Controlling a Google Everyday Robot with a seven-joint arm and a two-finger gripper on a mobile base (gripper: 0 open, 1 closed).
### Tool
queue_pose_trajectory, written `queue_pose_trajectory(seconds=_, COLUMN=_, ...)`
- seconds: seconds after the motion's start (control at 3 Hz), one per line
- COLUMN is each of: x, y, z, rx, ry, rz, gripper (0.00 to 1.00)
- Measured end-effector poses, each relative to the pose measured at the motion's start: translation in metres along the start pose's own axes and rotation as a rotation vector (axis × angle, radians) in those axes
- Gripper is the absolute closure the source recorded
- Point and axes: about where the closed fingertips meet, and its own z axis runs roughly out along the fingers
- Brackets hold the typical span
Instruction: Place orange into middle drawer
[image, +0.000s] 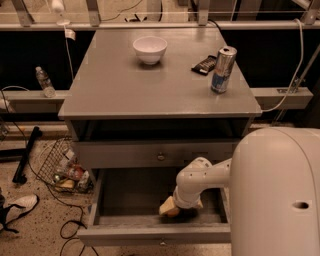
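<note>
The middle drawer (150, 233) is pulled open at the bottom of the grey cabinet, showing its dark grey inside. My gripper (169, 207) reaches down into it from the right, near the front and right of centre. The orange (173, 212) shows as a small orange patch right at the gripper's tip, low on the drawer floor, mostly hidden by the gripper. My white arm (200, 181) and bulky body (280, 195) cover the drawer's right end.
Above the open drawer is a shut drawer front with a round knob (160, 156). On the cabinet top stand a white bowl (149, 49), a drink can (223, 69) and a dark snack wrapper (205, 64). A wire basket of clutter (62, 171) and cables lie on the floor at left.
</note>
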Motion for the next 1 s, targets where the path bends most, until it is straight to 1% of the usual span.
queue_pose_trajectory(seconds=0.33, x=0.000, y=0.000, z=0.000, rx=0.000, ry=0.000, rz=0.000, gripper=0.00)
queue_pose_trajectory(seconds=0.67, x=-0.005, y=-0.001, z=-0.008, rx=-0.017, ry=0.003, rz=-0.001, gripper=0.00)
queue_pose_trajectory(seconds=1.0, x=-0.025, y=-0.011, z=-0.036, rx=-0.043, ry=-0.012, rz=0.004, gripper=0.00)
